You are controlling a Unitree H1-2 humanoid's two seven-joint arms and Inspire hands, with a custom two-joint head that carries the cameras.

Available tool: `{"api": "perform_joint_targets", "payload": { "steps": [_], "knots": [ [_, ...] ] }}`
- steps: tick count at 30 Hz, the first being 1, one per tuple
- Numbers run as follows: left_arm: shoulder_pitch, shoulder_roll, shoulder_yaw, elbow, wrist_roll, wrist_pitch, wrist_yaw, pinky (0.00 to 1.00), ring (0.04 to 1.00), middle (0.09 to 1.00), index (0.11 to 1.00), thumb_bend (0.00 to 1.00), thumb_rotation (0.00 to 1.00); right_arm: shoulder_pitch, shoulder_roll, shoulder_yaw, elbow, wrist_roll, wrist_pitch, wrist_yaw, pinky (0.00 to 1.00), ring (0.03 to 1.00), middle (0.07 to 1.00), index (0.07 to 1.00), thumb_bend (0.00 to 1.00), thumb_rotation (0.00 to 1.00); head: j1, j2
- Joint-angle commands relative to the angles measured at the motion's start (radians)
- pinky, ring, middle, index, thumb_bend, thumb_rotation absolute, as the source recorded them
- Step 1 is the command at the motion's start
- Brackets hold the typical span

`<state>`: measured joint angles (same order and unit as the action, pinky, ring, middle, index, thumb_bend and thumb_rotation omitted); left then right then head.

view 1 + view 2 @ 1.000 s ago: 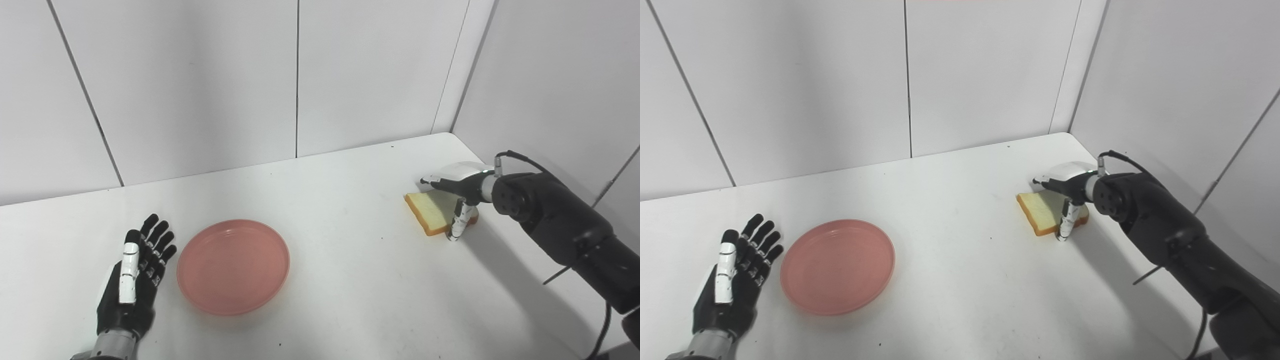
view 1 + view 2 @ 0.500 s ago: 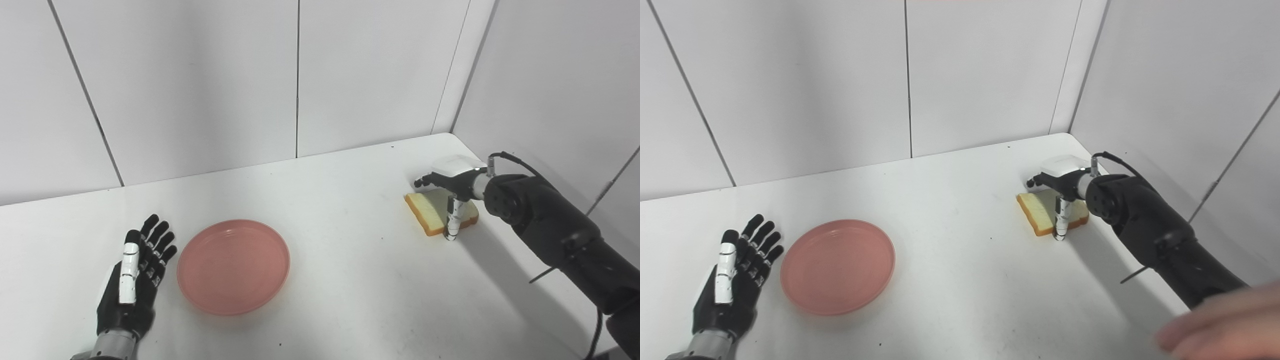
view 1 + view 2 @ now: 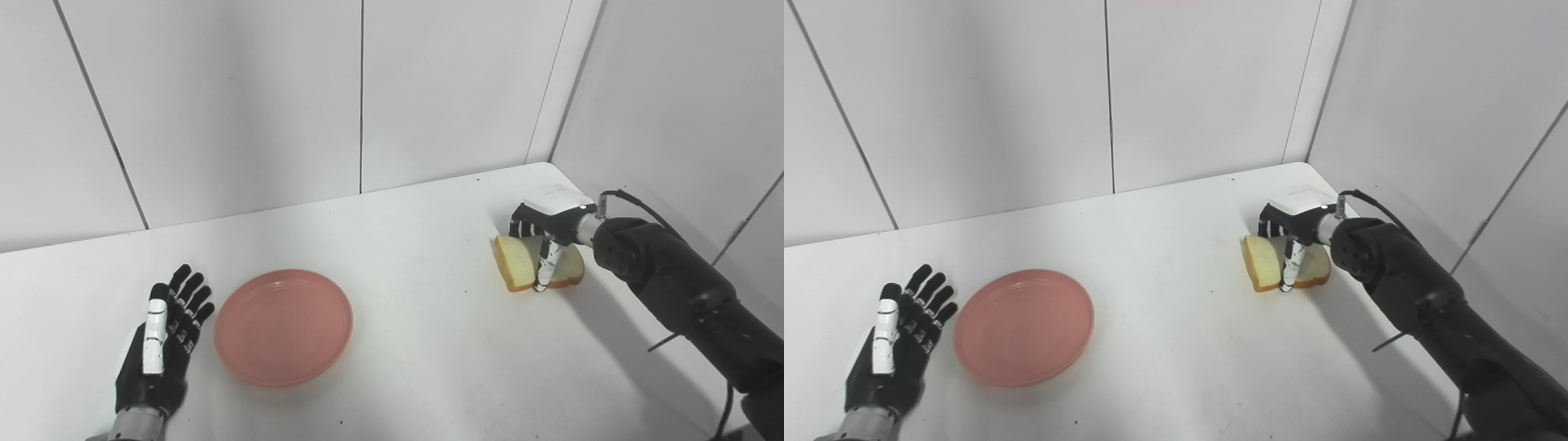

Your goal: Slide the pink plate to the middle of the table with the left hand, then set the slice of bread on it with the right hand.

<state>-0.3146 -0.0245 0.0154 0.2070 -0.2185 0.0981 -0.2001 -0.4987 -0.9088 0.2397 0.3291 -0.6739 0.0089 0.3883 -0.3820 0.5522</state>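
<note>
A pink plate [image 3: 283, 326] lies flat on the left part of the white table [image 3: 429, 355]. Just left of it my left hand [image 3: 160, 343] rests open, palm up, a small gap away from the rim. At the far right a slice of bread [image 3: 517, 266] with a brown crust stands tilted, its left edge raised off the table. My right hand [image 3: 545, 229] is over it, fingers curled down behind its far edge and the thumb pressed against its near edge, so the slice is pinched between them.
White wall panels close off the back and the right side, with a corner just behind the bread. The table's right edge runs under my right forearm [image 3: 674, 288].
My right hand has moved left over the bread and curled its fingers down around it. The slice has turned and tipped up from lying flat. The left hand and the plate have stayed put.
</note>
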Motion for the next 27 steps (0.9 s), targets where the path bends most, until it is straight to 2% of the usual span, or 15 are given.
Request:
{"api": "perform_joint_targets", "payload": {
  "steps": [1, 3, 5, 9, 15, 19, 21, 23, 27],
  "knots": [
    [-0.010, -0.006, -0.004, -0.020, -0.005, -0.001, 0.001, 0.94, 0.948, 0.952, 0.921, 0.62, 0.92, -0.038, -0.027, -0.032, -0.035, 0.011, 0.002, -0.004, 0.28, 0.366, 0.419, 0.526, 0.52, 0.00, 0.002, 0.001],
    [-0.011, -0.007, -0.005, -0.019, -0.003, -0.002, 0.003, 0.94, 0.946, 0.949, 0.920, 0.62, 0.93, -0.037, -0.026, -0.039, -0.058, 0.015, 0.012, 0.004, 0.32, 0.412, 0.431, 0.522, 0.52, 0.00, 0.006, 0.002],
    [-0.011, -0.007, -0.006, -0.015, 0.000, -0.006, 0.004, 0.94, 0.944, 0.948, 0.919, 0.62, 0.93, -0.036, -0.025, -0.052, -0.076, 0.027, -0.007, -0.001, 0.36, 0.447, 0.440, 0.521, 0.52, 0.00, 0.008, 0.002],
    [-0.011, -0.009, -0.007, -0.013, -0.003, -0.007, 0.003, 0.94, 0.946, 0.949, 0.921, 0.62, 0.92, -0.038, -0.016, -0.081, -0.146, 0.056, 0.012, 0.016, 0.33, 0.412, 0.419, 0.523, 0.52, 0.00, 0.012, 0.003],
    [-0.011, -0.013, -0.011, -0.010, -0.001, -0.010, 0.004, 0.94, 0.946, 0.948, 0.919, 0.62, 0.92, -0.058, 0.003, -0.117, -0.318, 0.094, 0.053, 0.070, 0.33, 0.416, 0.430, 0.520, 0.52, 0.00, 0.019, 0.004],
    [-0.008, -0.019, -0.013, -0.015, 0.005, -0.008, 0.009, 0.93, 0.942, 0.943, 0.916, 0.63, 0.92, -0.082, 0.023, -0.122, -0.399, 0.089, 0.077, 0.106, 0.36, 0.444, 0.449, 0.513, 0.52, 0.00, 0.029, 0.005],
    [-0.007, -0.023, -0.013, -0.018, 0.004, -0.004, 0.010, 0.93, 0.944, 0.944, 0.915, 0.63, 0.91, -0.091, 0.035, -0.126, -0.424, 0.094, 0.095, 0.122, 0.33, 0.406, 0.428, 0.517, 0.52, 0.00, 0.037, 0.007],
    [-0.007, -0.029, -0.014, -0.017, 0.007, -0.003, 0.015, 0.93, 0.944, 0.942, 0.913, 0.62, 0.91, -0.108, 0.052, -0.124, -0.455, 0.102, 0.104, 0.143, 0.35, 0.430, 0.445, 0.511, 0.52, 0.00, 0.058, 0.011],
    [-0.007, -0.043, -0.020, -0.017, 0.019, -0.004, 0.027, 0.92, 0.937, 0.935, 0.907, 0.62, 0.90, -0.127, 0.091, -0.118, -0.486, 0.115, 0.089, 0.157, 0.39, 0.455, 0.473, 0.500, 0.53, 0.00, 0.103, 0.017]
  ]
}}
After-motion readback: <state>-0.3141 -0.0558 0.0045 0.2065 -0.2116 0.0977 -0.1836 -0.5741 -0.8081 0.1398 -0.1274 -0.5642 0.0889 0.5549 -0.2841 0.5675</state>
